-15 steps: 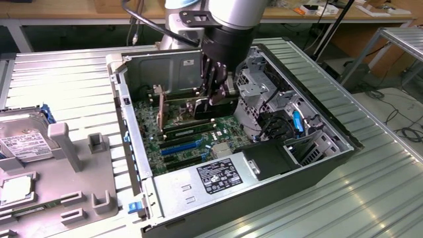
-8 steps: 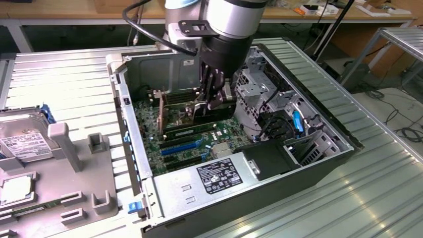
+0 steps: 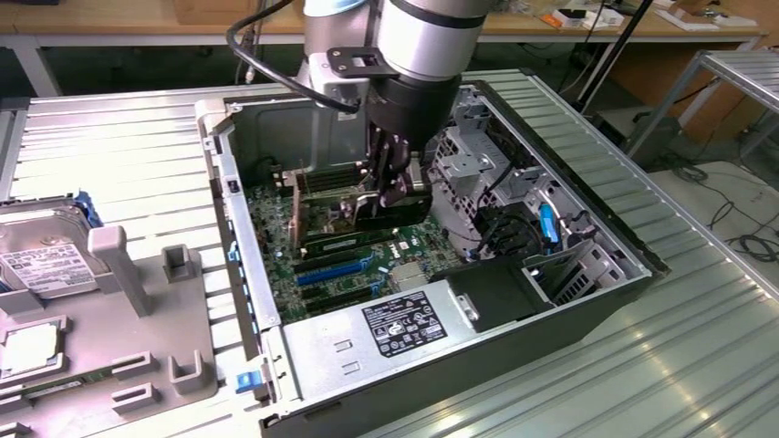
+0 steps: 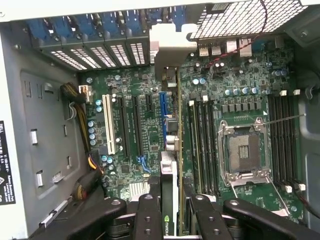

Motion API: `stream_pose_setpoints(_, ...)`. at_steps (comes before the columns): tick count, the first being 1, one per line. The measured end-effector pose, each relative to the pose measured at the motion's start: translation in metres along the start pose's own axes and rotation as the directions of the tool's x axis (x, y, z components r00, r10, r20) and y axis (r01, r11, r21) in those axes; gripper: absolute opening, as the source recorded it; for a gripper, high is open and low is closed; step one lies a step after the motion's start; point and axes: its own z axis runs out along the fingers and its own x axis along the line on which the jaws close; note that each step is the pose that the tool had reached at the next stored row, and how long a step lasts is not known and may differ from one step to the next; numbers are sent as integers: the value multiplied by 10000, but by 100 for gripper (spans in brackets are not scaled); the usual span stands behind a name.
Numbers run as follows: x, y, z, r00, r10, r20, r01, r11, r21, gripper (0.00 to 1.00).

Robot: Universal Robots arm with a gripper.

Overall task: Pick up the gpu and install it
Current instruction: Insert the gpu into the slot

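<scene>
Gripper: the gripper (image 3: 392, 187) reaches down into the computer case (image 3: 572, 328), its fingers (image 4: 147, 215) clamped on the gpu's two broad faces.
Gpu: the gpu (image 4: 170, 175) hangs on edge over the motherboard (image 4: 130, 165), contact edge downward, likely so it meets a slot squarely.
Bracket: its metal bracket (image 4: 167, 45) points at the rear slot covers (image 4: 95, 55) beyond the motherboard's edge.
Alignment: the card runs just beside the motherboard's blue expansion slot (image 4: 162, 107); whether it is seated cannot be told.

A ribbed silvery metal surface (image 3: 681, 365) spreads below the gripper (image 3: 396, 199), bright with glare. Behind the gripper stands a light wooden workbench (image 3: 122, 26). Toward the exterior view's right of the gripper lies pale floor (image 3: 718, 187) with black cables (image 3: 757, 245).
</scene>
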Motion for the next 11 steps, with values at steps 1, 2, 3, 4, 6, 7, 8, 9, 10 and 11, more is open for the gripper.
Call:
stream_pose_setpoints(1,-1,0,2,10000,0,5,0,10000,1,27)
stream_pose_setpoints(2,-2,-1,5,10000,0,5,0,10000,0,27)
stream_pose_setpoints(3,-1,-1,18,10000,-1,7,1,10000,1,27)
stream_pose_setpoints(4,-4,-1,36,10000,0,-3,0,10000,0,27)
stream_pose_setpoints(6,-26,-1,95,10000,0,-18,0,10000,3,27)
stream_pose_setpoints(7,-32,0,111,10000,0,-20,0,10000,2,27)
stream_pose_setpoints(8,-43,0,130,10000,0,-24,0,10000,3,27)
stream_pose_setpoints(9,-53,1,146,10000,-15,-31,15,10000,3,27)
stream_pose_setpoints(10,-62,1,160,10000,-41,-38,41,10000,4,27)
stream_pose_setpoints(11,-79,2,183,9999,-149,-53,149,9999,4,27)
